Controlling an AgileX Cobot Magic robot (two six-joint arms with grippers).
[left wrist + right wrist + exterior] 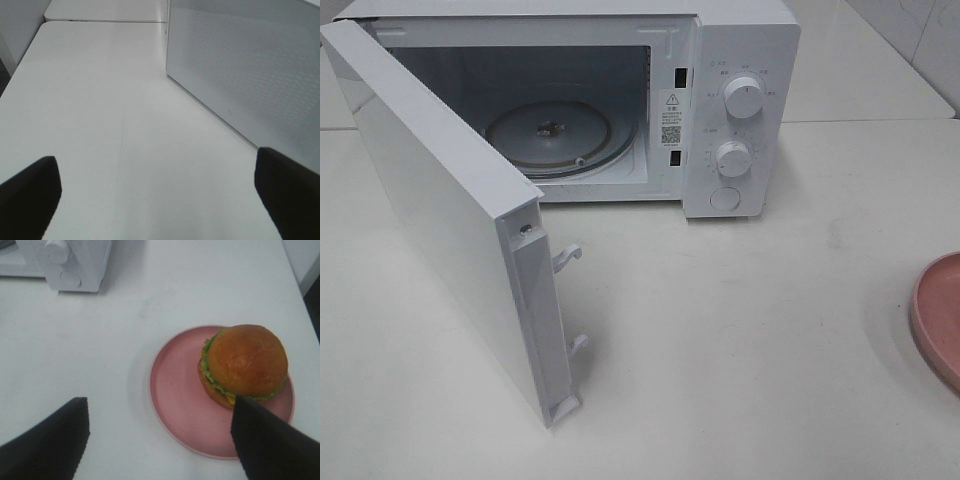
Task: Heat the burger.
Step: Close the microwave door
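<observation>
— So, how do the fingers stand on each arm?

— Left fingers (30, 200) are spread wide with only bare white bench (125, 125) between them; they hold nothing and touch nothing. Beside them runs the perforated face of the microwave door (250, 75), close but apart.

— And the right?

— Right fingers (47, 437) are also well apart, holding nothing. One dark pad overlaps the near edge of the burger (245, 365) in the wrist view, though I cannot tell whether it touches it or only hangs above.

— What does the burger look like?

— Glossy golden-brown domed bun on top, a frill of green lettuce under it, a sliver of yellow cheese at the lower edge. It sits upright on a round pink plate (175, 390), toward one side of the plate, not its middle.

— Where is all that?

— On the white bench, well apart from the microwave (740, 110). From the high camera only the plate's rim shows at the right edge; the burger itself is out of frame there.

— And the microwave?

— White, its door swung fully open to the left, the glass turntable (548, 135) bare inside. Two round knobs (744, 98) and a button are on its right panel.
</observation>
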